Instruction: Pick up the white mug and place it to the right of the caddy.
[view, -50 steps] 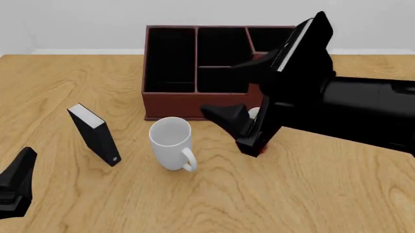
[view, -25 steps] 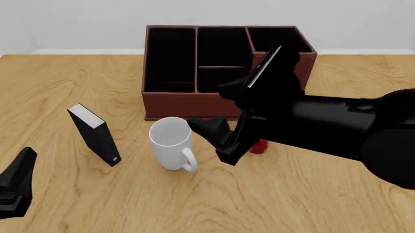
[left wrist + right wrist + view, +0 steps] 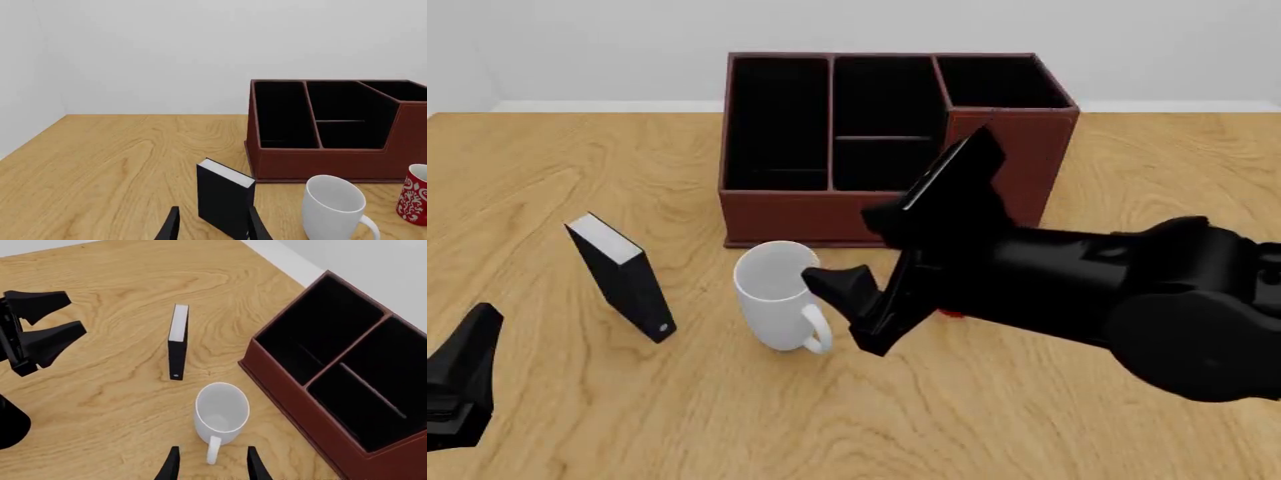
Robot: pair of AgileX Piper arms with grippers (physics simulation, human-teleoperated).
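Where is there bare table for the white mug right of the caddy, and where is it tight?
Bare wood lies right of the caddy, out to the table edge. It is also bare left of the caddy, beyond the black box. In front of the caddy it is crowded: white mug, red mug and right tool.

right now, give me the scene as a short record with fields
white mug: upright on the table, in front of the caddy, handle toward the camera in the front view
caddy: at the back, compartments look empty
right gripper: open, beside the mug's handle, not gripping it
left gripper: open, low at near left, holding nothing
black box: standing left of the mug
red mug: right of the white mug
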